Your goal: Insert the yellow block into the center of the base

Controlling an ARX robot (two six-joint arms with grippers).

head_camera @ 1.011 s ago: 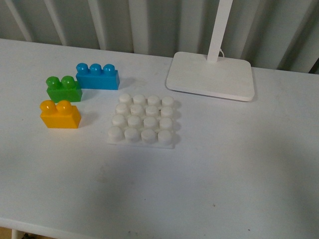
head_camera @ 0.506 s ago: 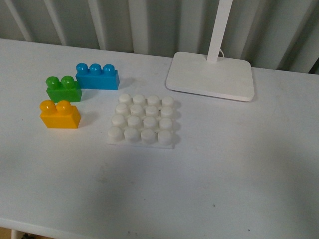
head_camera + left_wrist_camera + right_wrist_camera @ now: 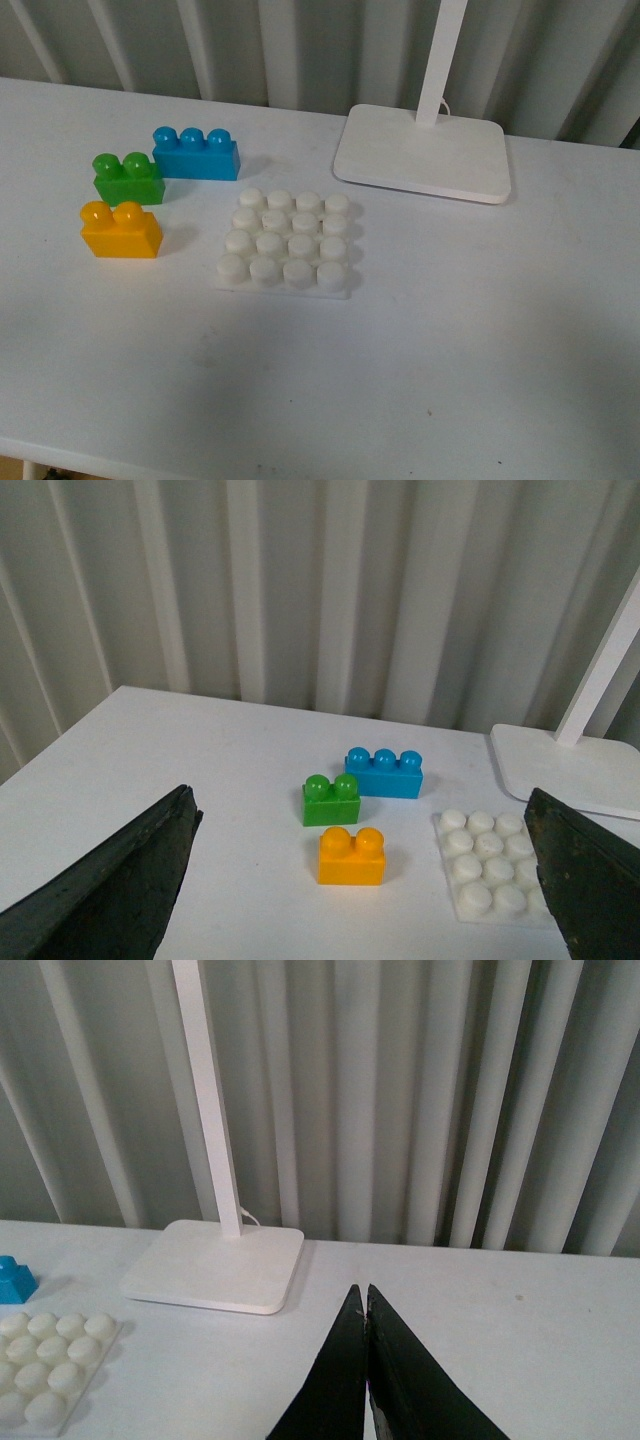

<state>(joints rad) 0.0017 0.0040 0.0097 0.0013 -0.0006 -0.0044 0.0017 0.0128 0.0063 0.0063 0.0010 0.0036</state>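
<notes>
The yellow block stands on the white table, left of the base, a flat white plate with a grid of round studs and nothing on it. Neither gripper shows in the front view. In the left wrist view the yellow block sits ahead between the wide-open dark fingers of my left gripper, well short of them, with the base beside it. My right gripper is shut and empty above bare table, with the base off to one side.
A green two-stud brick stands just behind the yellow block, and a blue three-stud brick behind that. A white lamp foot with a pole sits at the back right. A corrugated grey wall runs behind the table.
</notes>
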